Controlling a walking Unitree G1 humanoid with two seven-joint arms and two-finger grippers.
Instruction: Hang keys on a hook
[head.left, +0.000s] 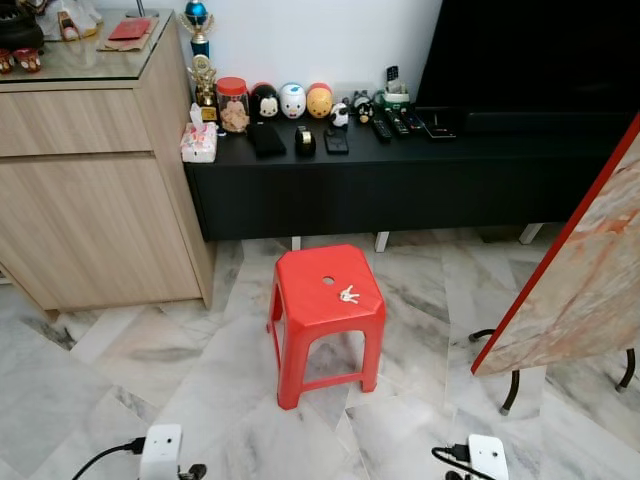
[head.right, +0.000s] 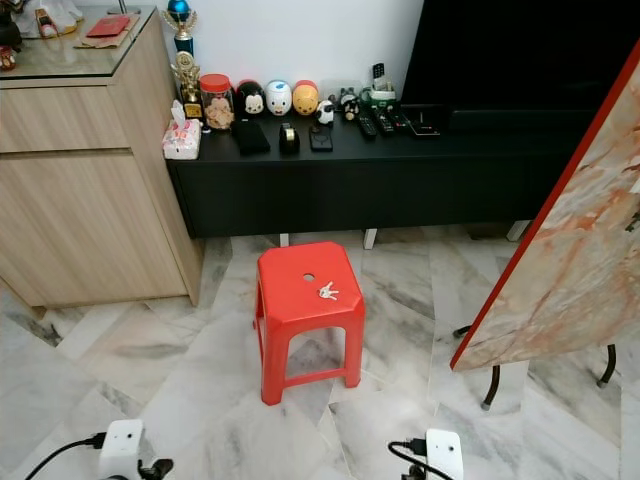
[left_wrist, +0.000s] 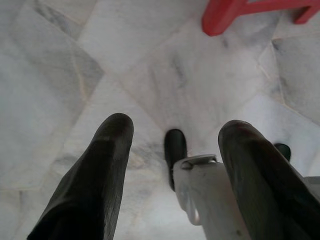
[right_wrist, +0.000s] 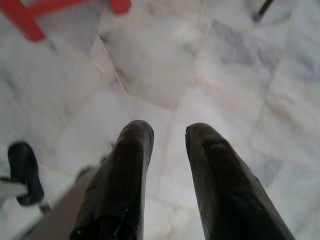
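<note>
The small silvery bunch of keys (head.left: 348, 294) sits on the red plastic stool (head.left: 310, 275), ahead of both idle arms, maybe slightly nearer the right gripper (right_wrist: 167, 135), fingers barely parted, than the wide-open left gripper (left_wrist: 175, 131).

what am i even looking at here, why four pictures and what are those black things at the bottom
This is a walking humanoid robot seen through its own cameras. The top two pictures come from the two eyes in its head, looking down at a red plastic stool on a marble floor. A small bunch of keys lies on the stool's seat; the robot is meant to hang them on a hook. The bottom two come from cameras on its wrists, each looking along that arm's two black fingers: the left gripper is open, the right gripper slightly parted. Both point at the floor and hold nothing.
</note>
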